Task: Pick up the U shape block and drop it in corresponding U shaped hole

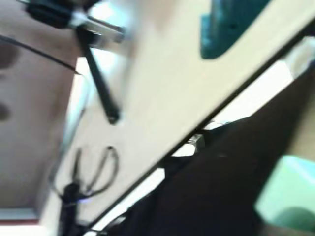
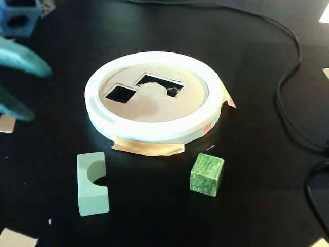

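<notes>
Lying flat near the disc [image 2: 153, 123]: U shape block [image 2: 91, 183].

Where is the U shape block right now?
In the fixed view, the U shape block lies on the black table, lower left, in front of the white-rimmed disc and left of the green cube.

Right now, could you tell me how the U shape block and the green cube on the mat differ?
In the fixed view, the U shape block is pale mint green and matte; the green cube is darker and marbled. The U shape block is elongated with a half-round notch in one long side; the cube is compact with no notch. The block lies front left of the white-rimmed disc, the cube front right. Both rest on the black mat, untouched.
</notes>
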